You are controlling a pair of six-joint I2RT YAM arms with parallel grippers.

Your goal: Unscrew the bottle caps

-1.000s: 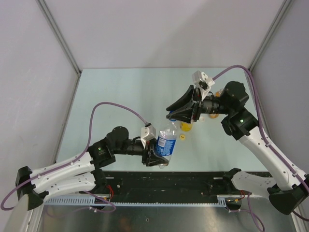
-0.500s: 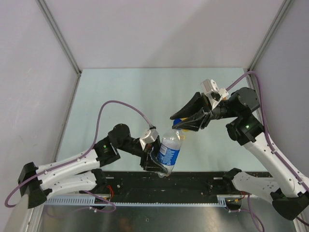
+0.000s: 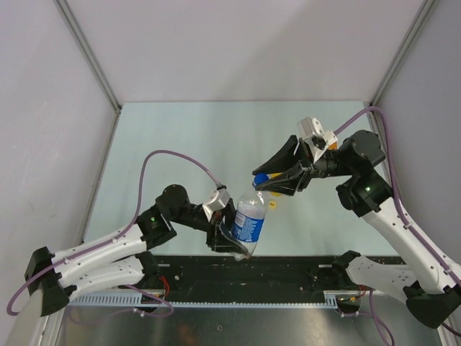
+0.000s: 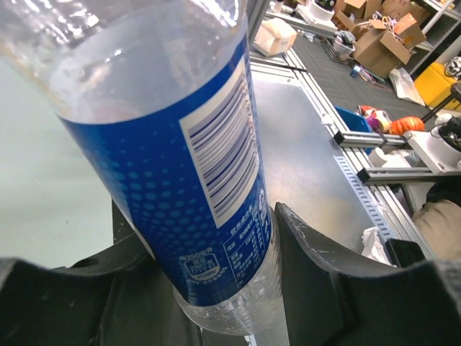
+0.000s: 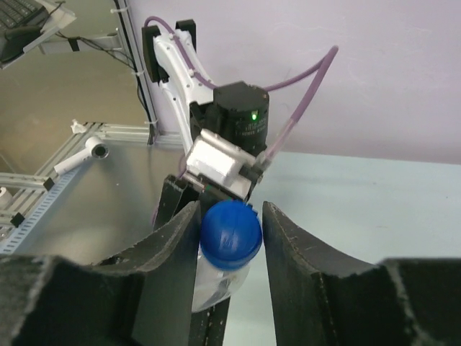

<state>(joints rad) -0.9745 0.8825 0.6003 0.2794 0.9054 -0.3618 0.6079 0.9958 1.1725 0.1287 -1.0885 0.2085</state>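
Note:
My left gripper [image 3: 232, 234] is shut on the lower body of the clear bottle with the blue label [image 3: 248, 222] and holds it tilted above the table's near edge. The label fills the left wrist view [image 4: 180, 180], between my fingers [image 4: 317, 267]. The blue cap [image 3: 261, 179] is on the bottle's neck. My right gripper [image 3: 263, 184] is slightly open around it. In the right wrist view the cap [image 5: 230, 234] sits between both jaws of that gripper [image 5: 230, 210]. The yellow and orange bottles are mostly hidden behind my right arm.
A small yellow cap [image 3: 272, 205] lies on the pale green table [image 3: 180, 144] beside the bottle neck. A black rail [image 3: 288, 270] runs along the near edge. Grey walls enclose the left, back and right sides.
My right gripper has moved slightly with the blue cap. My left gripper has tilted the bottle up toward it, then shifted slightly left.

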